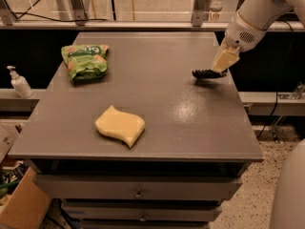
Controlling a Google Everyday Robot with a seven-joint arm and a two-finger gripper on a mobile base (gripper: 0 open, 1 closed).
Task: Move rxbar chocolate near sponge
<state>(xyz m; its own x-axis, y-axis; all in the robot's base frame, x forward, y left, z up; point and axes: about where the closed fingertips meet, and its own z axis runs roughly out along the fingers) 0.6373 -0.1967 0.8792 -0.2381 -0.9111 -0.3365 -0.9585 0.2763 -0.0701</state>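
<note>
The rxbar chocolate [204, 73] is a small flat black bar near the right edge of the grey table [157, 104], towards the back. My gripper [217, 70] comes down from the upper right and is shut on the bar's right end, holding it low over the table top. The pale yellow sponge [120, 125] with wavy edges lies at the front left of the table, far from the bar and the gripper.
A green crinkly snack bag [85, 60] lies at the back left of the table. A white pump bottle [19, 82] stands on a ledge to the left. Drawers sit under the table top. The table's right edge is just beside the gripper.
</note>
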